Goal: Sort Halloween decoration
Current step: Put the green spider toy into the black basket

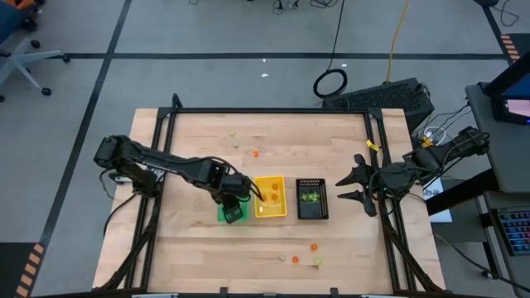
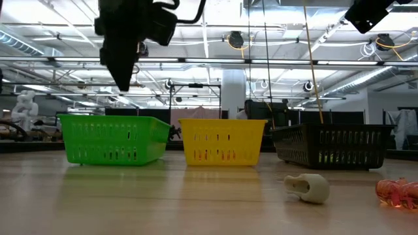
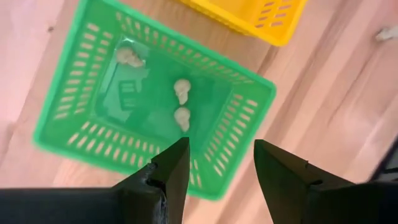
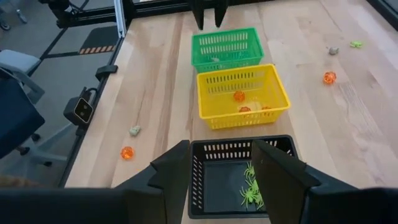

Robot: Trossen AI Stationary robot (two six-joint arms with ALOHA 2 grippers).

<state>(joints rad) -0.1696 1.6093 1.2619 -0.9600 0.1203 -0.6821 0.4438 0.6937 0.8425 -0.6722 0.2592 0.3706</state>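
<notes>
Plainly, no writing shows on green tray (image 3: 56, 118).

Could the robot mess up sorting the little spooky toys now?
Maybe. The left gripper hangs open and empty over the green tray holding three pale skulls; swinging away low, it might bump that light tray. Loose pieces like the orange trinket and pale one lie near the table's front edge and could get knocked off. The green spiders look thin and leggy, probably tricky to pinch.

Lab: ceiling trusses (image 2: 261, 62), office chair (image 1: 21, 50), floor cables (image 1: 331, 83).
</notes>
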